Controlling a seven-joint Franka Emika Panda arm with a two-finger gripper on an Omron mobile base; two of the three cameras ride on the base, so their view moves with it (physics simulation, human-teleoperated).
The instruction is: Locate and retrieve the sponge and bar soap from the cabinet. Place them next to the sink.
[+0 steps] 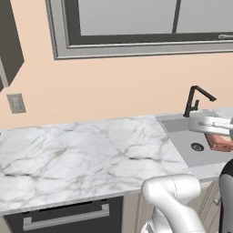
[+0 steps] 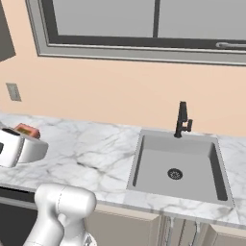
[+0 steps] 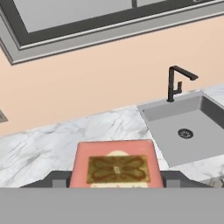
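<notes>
The bar soap (image 3: 114, 168), a pinkish-red block with a gold pattern on its face, sits between my gripper's (image 3: 116, 180) fingers (image 3: 175, 178). The gripper is shut on it. In the left base view the soap (image 1: 221, 142) hangs under the white hand (image 1: 210, 124), over the sink (image 1: 182, 141). From the right base view the soap (image 2: 26, 129) peeks above the hand (image 2: 21, 146) at the left edge. The sink (image 2: 144, 163) (image 3: 151, 116) is a grey basin with a round drain and a black faucet (image 1: 195, 98) (image 2: 182, 120) (image 3: 175, 83). The sponge is out of view.
A marble counter (image 1: 82, 150) (image 2: 91, 149) runs left of the sink. A window (image 1: 136, 22) fills the wall above it, with an outlet (image 1: 16, 103) at the left. A dark wall cabinet side (image 1: 9, 45) shows at upper left. A dark drawer with a bar handle (image 1: 68, 216) sits below the counter.
</notes>
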